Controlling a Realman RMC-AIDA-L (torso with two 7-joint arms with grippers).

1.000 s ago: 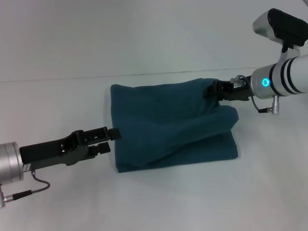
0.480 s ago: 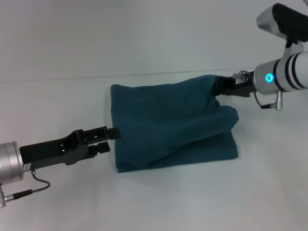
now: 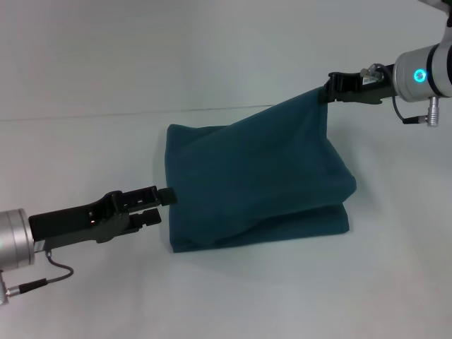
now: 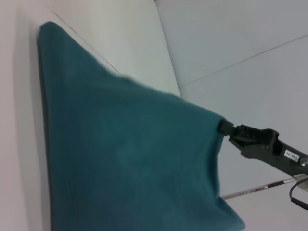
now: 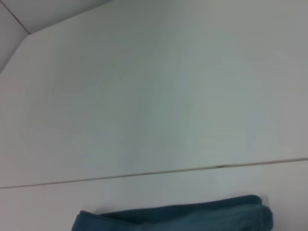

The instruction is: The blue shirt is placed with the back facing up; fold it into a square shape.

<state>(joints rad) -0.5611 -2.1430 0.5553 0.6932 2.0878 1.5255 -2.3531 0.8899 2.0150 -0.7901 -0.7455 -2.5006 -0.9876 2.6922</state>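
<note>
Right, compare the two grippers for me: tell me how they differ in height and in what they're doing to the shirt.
The right gripper is raised and shut on the far right corner of the blue shirt, pulling it up taut; the left gripper hovers nearly as high at the shirt's left edge. The right gripper holds cloth between its fingers; the left gripper's fingers are open with no cloth visibly gripped. Both have dark fingers.

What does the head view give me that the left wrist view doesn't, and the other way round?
Only the head view shows the left gripper, beside the shirt's left edge, and the shirt's whole outline on the table, with the lower folded layers lying flat. Only the left wrist view shows the raised layer from the side, stretched taut up to the grip. Both show the right gripper holding the shirt's far right corner above the table.
</note>
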